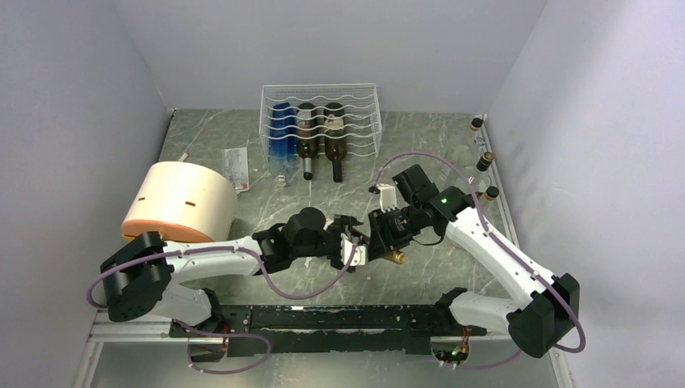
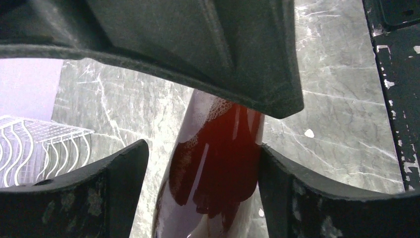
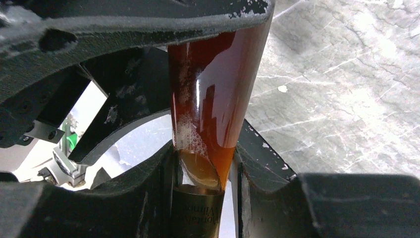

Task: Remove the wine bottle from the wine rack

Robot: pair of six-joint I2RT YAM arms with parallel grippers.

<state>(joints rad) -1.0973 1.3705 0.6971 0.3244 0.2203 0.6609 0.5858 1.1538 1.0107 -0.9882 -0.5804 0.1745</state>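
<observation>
The white wire wine rack (image 1: 355, 101) stands at the back centre and holds a blue bottle (image 1: 281, 137) and two dark bottles (image 1: 307, 139). Its corner also shows in the left wrist view (image 2: 29, 144). A wine bottle with reddish liquid (image 2: 213, 168) and a gold-foiled neck (image 1: 395, 257) hangs between both arms, in front of the rack and above the table. My right gripper (image 3: 208, 134) is shut on its neck (image 3: 213, 99), just above the foil. My left gripper (image 2: 203, 148) straddles its body. One finger touches it and the other stands apart.
A cream cylindrical drum (image 1: 182, 202) stands at the left. A flat packet (image 1: 236, 168) lies beside the rack. Three small bottles (image 1: 485, 160) stand along the right wall. The grey marble table (image 1: 436, 153) ends at a black rail near the arm bases.
</observation>
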